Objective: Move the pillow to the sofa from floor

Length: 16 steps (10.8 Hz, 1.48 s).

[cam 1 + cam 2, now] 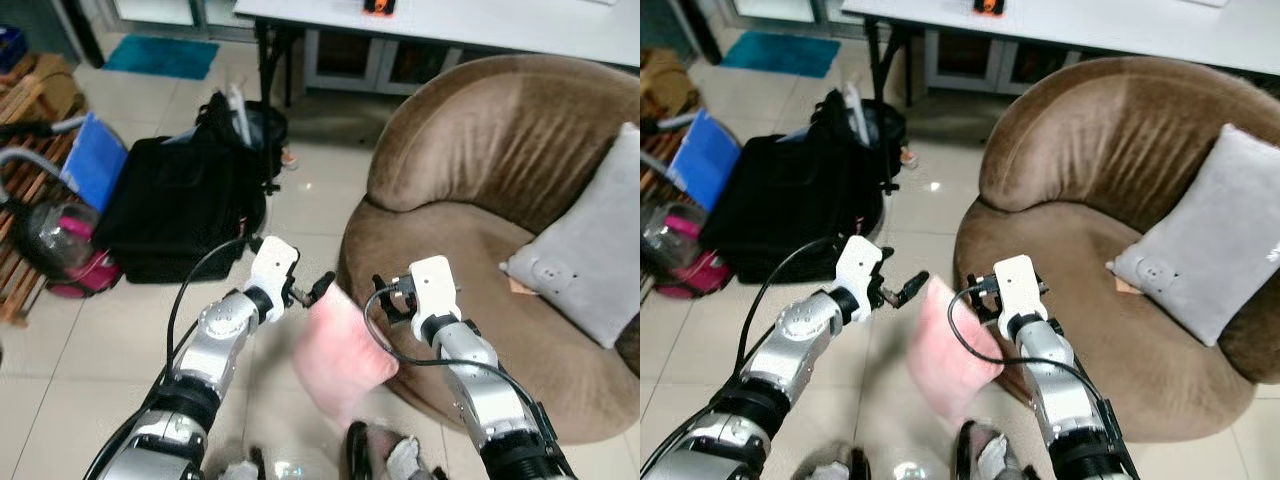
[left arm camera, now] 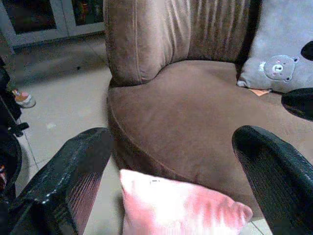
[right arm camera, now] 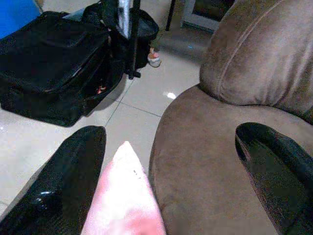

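A pink pillow (image 1: 338, 352), blurred, stands on the floor just before the front edge of the round brown sofa (image 1: 480, 130). My left gripper (image 1: 318, 288) is at the pillow's upper left corner and my right gripper (image 1: 385, 297) at its upper right side. In the left wrist view both black fingers (image 2: 73, 176) stand wide apart, with the pillow's top edge (image 2: 181, 208) low between them. The right wrist view shows the same: fingers (image 3: 63, 181) spread wide and the pillow's corner (image 3: 124, 200) between them. Whether either finger presses the pillow I cannot tell.
A grey pillow with a bear print (image 1: 590, 255) leans on the sofa's right side. A black bag (image 1: 180, 205) lies on the tiled floor to the left, with a pink vacuum cleaner (image 1: 60, 245) and wooden rack (image 1: 25, 110) beyond. A white table (image 1: 450, 25) stands behind the sofa.
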### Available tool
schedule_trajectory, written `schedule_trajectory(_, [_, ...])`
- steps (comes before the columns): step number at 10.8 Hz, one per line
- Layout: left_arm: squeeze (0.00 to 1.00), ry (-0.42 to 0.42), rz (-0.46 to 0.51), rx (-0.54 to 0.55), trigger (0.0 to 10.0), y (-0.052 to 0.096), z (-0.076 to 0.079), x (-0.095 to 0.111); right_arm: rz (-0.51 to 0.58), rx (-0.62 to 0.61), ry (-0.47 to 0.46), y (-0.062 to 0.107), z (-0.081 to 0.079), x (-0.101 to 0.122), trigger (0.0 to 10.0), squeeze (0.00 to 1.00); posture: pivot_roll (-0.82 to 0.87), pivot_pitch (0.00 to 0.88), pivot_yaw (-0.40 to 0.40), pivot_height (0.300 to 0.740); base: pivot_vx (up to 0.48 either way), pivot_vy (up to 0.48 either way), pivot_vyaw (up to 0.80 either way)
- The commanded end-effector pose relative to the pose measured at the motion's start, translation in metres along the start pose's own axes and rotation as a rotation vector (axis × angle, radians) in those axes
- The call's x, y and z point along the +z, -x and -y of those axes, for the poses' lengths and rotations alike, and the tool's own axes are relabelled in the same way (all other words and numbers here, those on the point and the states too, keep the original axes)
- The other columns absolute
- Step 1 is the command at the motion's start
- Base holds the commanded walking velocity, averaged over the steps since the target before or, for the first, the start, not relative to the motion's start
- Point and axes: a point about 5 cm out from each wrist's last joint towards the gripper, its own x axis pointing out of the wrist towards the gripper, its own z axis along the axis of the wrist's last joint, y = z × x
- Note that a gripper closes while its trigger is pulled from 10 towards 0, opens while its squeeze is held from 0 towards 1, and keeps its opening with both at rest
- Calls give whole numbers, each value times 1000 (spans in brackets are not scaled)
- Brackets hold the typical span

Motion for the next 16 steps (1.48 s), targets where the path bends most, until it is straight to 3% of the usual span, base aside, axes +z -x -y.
schedule_trajectory(1, [0, 20, -7, -15, 10000, 1, 3, -3, -20, 4, 10, 2, 0, -4, 10000, 0, 67, 180, -46, 650, 0, 0, 0])
schedule_trajectory(3, [0, 17, -6, -16, 10000, 0, 4, -3, -7, -5, -6, 3, 1, -3, 10000, 0, 65, 181, -47, 626, 0, 0, 0])
schedule_trajectory(7, [0, 16, -5, -16, 10000, 0, 5, -3, -1, 0, 4, 4, 2, -2, 10000, 0, 63, 185, -49, 626, 0, 0, 0])
schedule_trajectory(11, [0, 31, -1, -8, 10000, -2, 6, -4, 25, -29, 34, 1, 21, 9, 10000, 0, 57, 188, -63, 626, 0, 0, 0])
schedule_trajectory(16, [0, 43, 0, -13, 10000, -2, 5, -3, 18, -6, 34, 2, 13, 6, 10000, 0, 59, 182, -65, 576, 0, 0, 0])
